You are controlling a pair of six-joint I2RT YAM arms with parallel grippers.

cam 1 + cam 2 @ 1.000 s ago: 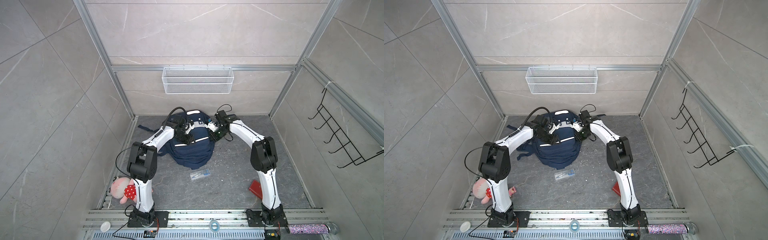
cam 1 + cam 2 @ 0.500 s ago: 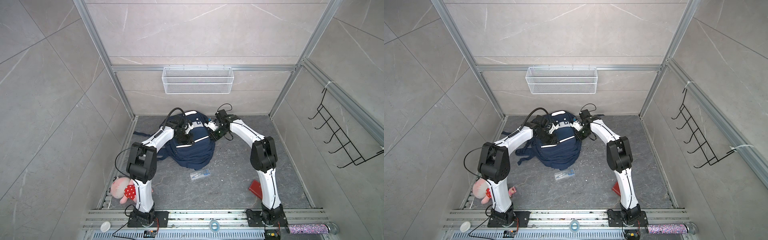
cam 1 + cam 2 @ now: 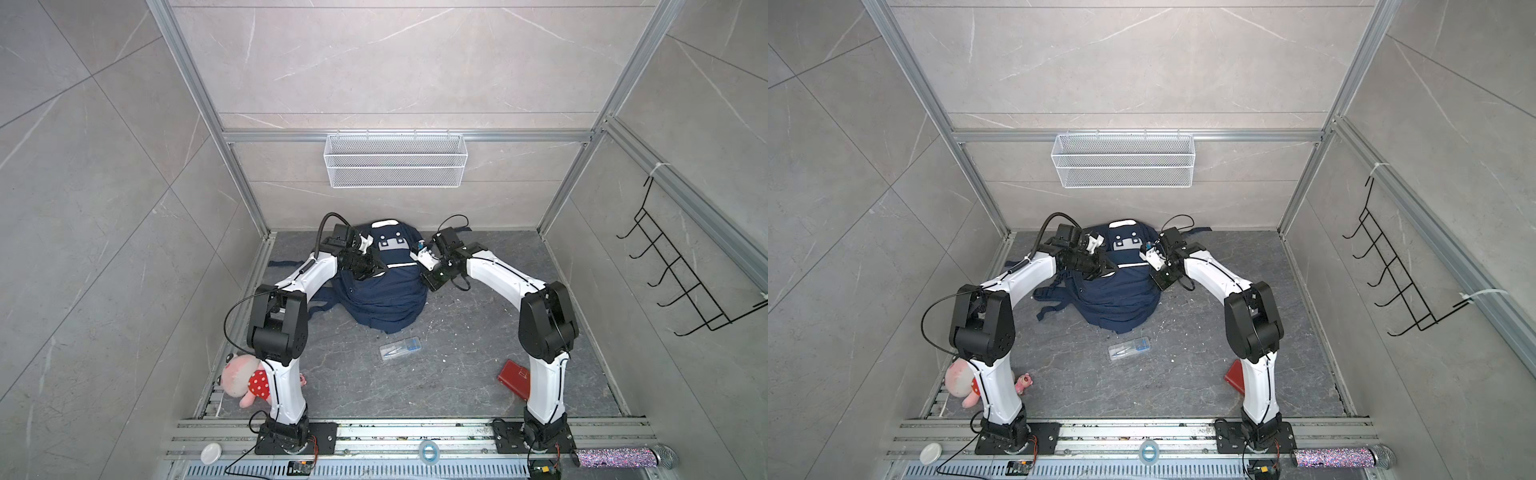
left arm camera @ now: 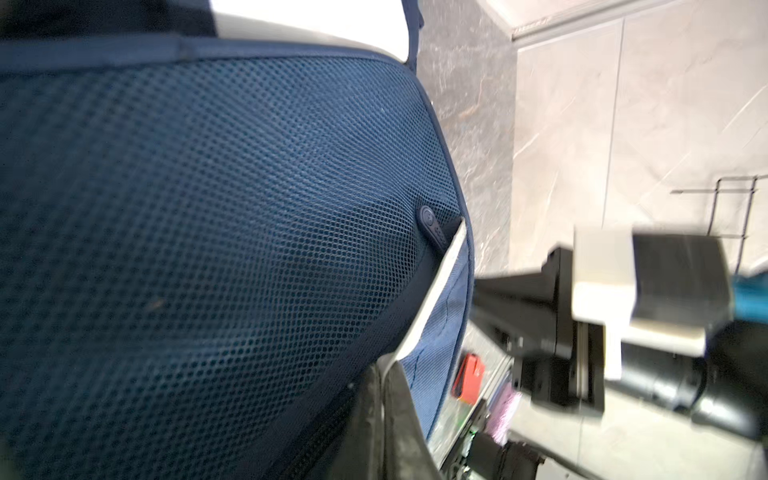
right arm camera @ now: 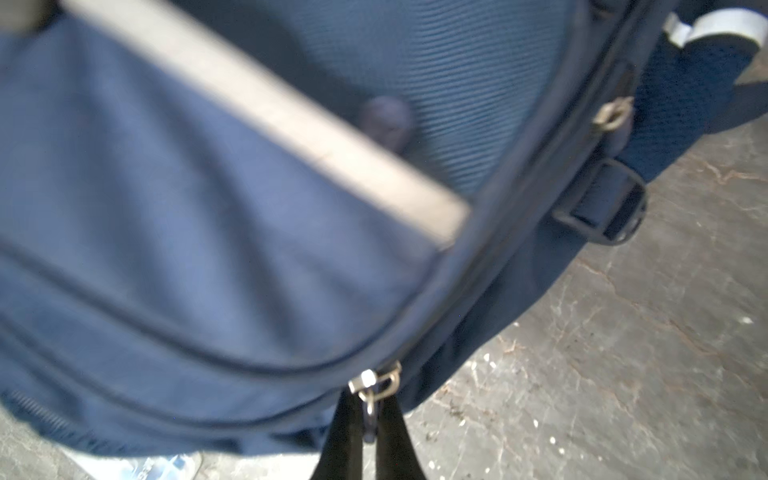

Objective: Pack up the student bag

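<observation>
Location, student bag point(image 3: 386, 299): navy, slumped on counter point(image 3: 457, 374) at far middle, close to back wall, between both arms
State, left gripper point(image 4: 384, 399): jaws closed narrow, pinching bag's seam edge beside mesh panel point(image 4: 208, 228)
State, right gripper point(image 5: 369, 419): jaws closed narrow on zip pull point(image 5: 371, 390) at bag's side, low near counter
Nearby: clear case point(image 3: 401, 349) flat on counter just in front of bag, not touching it, clear of both grippers
</observation>
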